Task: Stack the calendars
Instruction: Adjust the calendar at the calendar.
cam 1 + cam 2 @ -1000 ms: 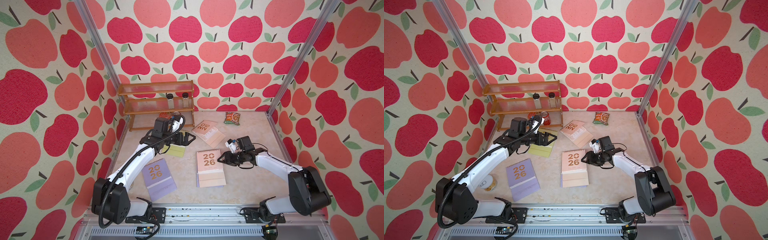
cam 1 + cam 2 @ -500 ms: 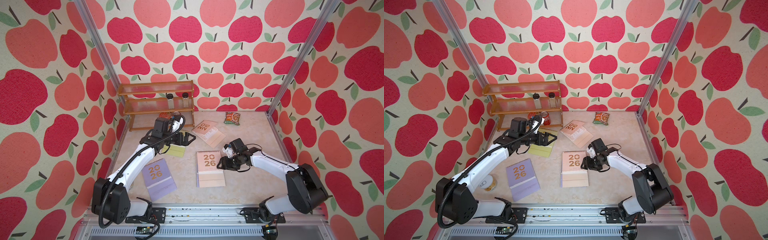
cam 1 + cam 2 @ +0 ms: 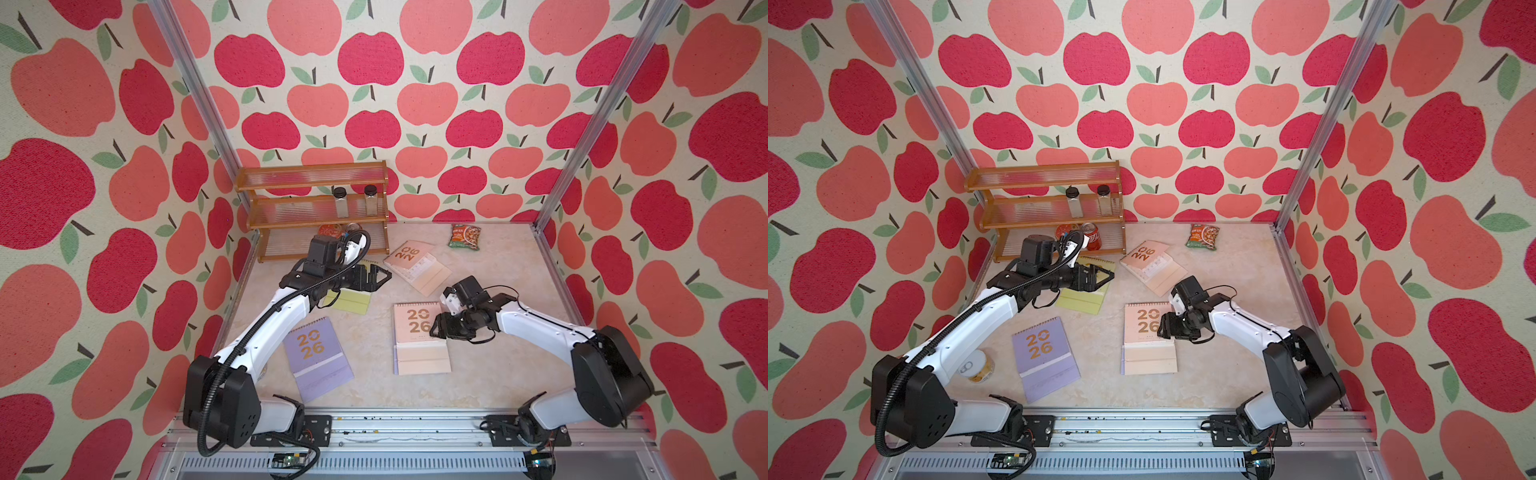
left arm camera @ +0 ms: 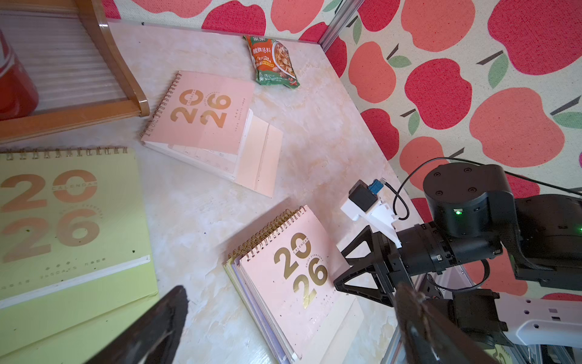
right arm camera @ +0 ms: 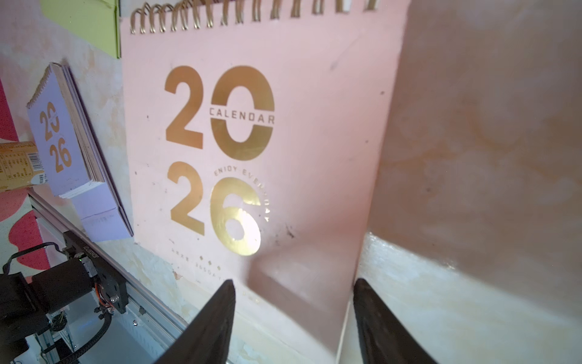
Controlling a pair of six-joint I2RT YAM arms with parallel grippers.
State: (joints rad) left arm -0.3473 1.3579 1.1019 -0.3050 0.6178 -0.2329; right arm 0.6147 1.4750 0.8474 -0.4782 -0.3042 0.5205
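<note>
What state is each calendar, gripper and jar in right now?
Pile: stacked, peach on top.
Green calendar: flat, alone.
Lilac calendar: flat, alone.
Far peach calendar: flat, cover askew.
Left gripper: open, near the green calendar.
Right gripper: open, at the pile's edge.
Jars: upright, capped.

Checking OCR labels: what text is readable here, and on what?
"20 26", "CALENDAR", "ENJOY EVERYDAY": near pink calendar
"20 26", "CALENDAR": green calendar
"20 26": far pink calendar, lilac calendar
"酸辣汤料": packet
Small print under the numerals, red can label: unreadable.
</note>
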